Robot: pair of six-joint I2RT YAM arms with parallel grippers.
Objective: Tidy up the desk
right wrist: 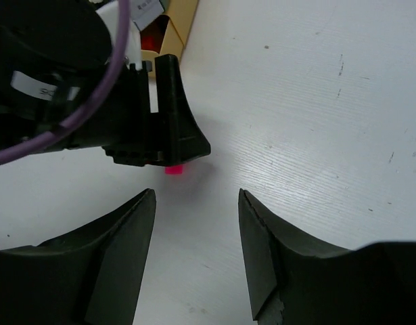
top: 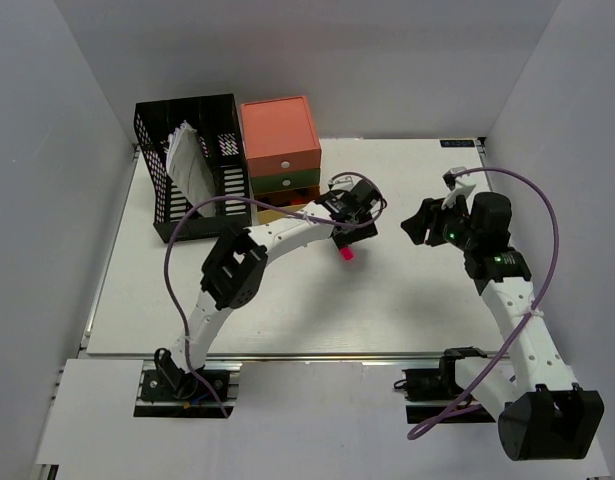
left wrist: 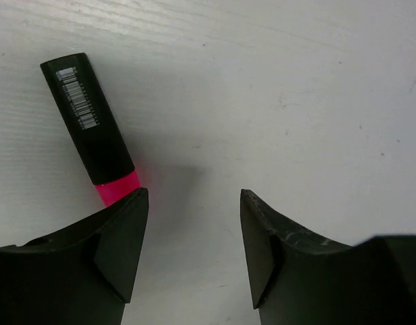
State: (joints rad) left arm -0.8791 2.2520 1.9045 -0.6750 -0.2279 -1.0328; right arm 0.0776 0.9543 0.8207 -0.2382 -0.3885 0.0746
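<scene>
On the white desk [top: 387,300] lies a pink highlighter [left wrist: 93,132] with a black barcoded cap, its pink end [top: 345,256] toward the near side. My left gripper [left wrist: 194,200] hovers just over it, open, with nothing between its fingers; the marker lies outside the left finger [left wrist: 120,237], and I cannot tell whether they touch. In the top view the left gripper [top: 352,225] is at the desk's middle. My right gripper [top: 419,222] faces it from the right, open and empty [right wrist: 196,196]. The right wrist view shows the left gripper [right wrist: 160,122] with the pink tip [right wrist: 174,170] under it.
A black mesh file rack [top: 192,165] holding papers stands at the back left. Beside it is the coral, green and yellow drawer unit [top: 280,150], close behind the left gripper. White walls enclose the desk on three sides.
</scene>
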